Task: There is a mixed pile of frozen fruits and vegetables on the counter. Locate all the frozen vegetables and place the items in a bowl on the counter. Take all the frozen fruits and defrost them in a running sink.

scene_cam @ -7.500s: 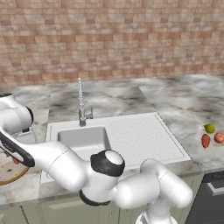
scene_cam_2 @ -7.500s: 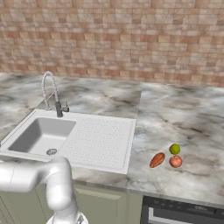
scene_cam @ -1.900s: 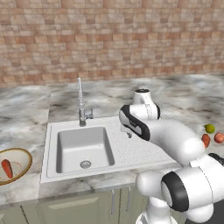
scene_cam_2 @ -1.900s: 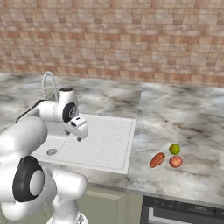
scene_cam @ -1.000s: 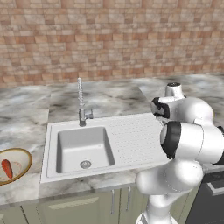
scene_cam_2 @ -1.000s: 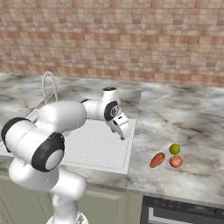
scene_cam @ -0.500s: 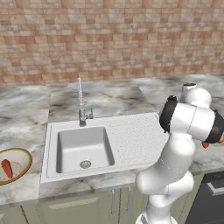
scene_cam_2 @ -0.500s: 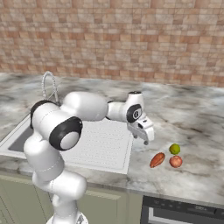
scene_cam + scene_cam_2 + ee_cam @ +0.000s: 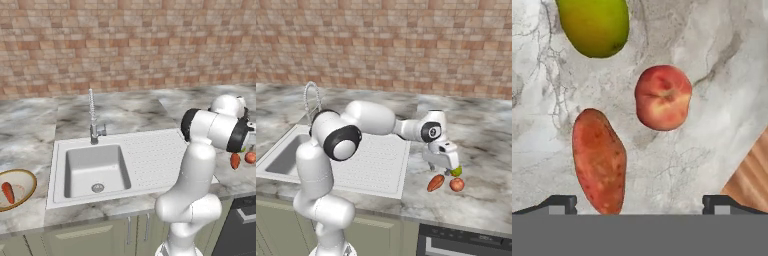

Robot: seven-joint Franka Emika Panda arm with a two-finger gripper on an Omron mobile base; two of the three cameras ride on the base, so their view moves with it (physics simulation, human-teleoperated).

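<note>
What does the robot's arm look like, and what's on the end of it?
The arm is made of fat, smooth white tubes joined by round black rings, like big elbows. At its end is a boxy pale grey gripper with two small dark fingertips. No cables or writing show.

The grey-and-white marbled stone counter (image 9: pixel 491 197) is carrying a light grey rectangular sink (image 9: pixel 150 155) set into it. At its left end a shallow golden-rimmed bowl (image 9: pixel 27 177) is resting. Toward the right, a stubby orange-red piece (image 9: pixel 599 160), a round red-orange ball (image 9: pixel 663 97) and a yellow-green ball (image 9: pixel 594 25) are lying close together, apart from one another.
</note>
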